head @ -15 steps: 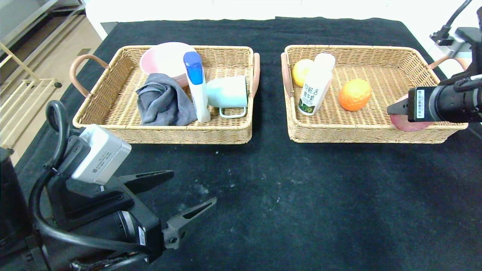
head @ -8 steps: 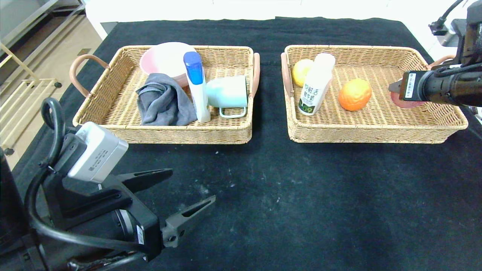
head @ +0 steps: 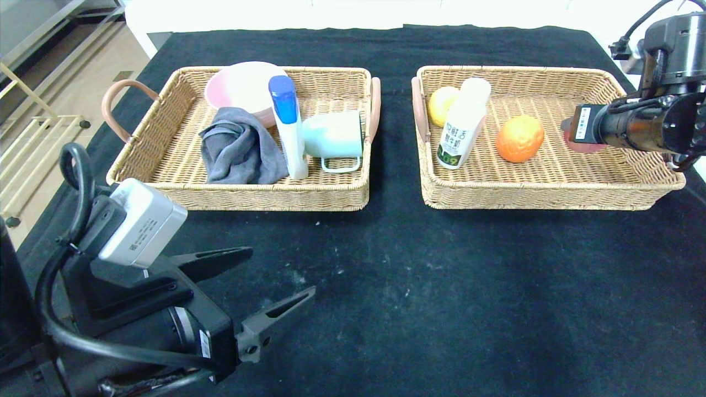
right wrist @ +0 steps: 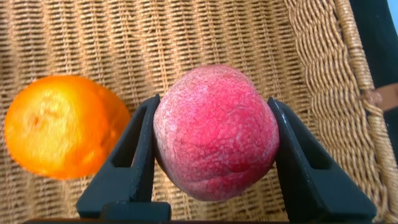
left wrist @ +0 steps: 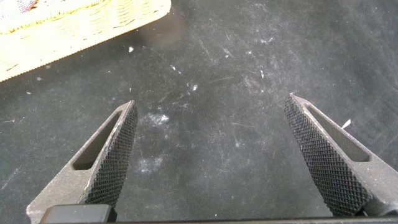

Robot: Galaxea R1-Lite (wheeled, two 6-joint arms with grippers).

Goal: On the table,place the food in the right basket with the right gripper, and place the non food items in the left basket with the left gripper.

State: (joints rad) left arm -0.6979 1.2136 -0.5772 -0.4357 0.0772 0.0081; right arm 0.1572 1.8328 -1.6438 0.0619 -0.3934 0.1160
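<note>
My right gripper (head: 571,135) is shut on the pink-red peach (right wrist: 216,132), held over the right basket (head: 551,190) near its right end. The peach shows only as a sliver behind the wrist in the head view (head: 584,147). The orange (head: 519,138) lies beside it, and also shows in the right wrist view (right wrist: 62,126). The yellow pear-like fruit (head: 441,105) and the green-label white bottle (head: 462,131) lie at that basket's left end. My left gripper (head: 265,286) is open and empty, low over the black table (head: 441,286) near the front left.
The left basket (head: 242,194) holds a pink bowl (head: 242,85), a grey cloth (head: 240,149), a blue-capped white bottle (head: 288,124) and a pale green mug (head: 333,138). A corner of it shows in the left wrist view (left wrist: 74,28).
My right gripper has carried the peach from the right basket's front right rim farther in and leftward, toward the orange. The left arm has barely moved.
</note>
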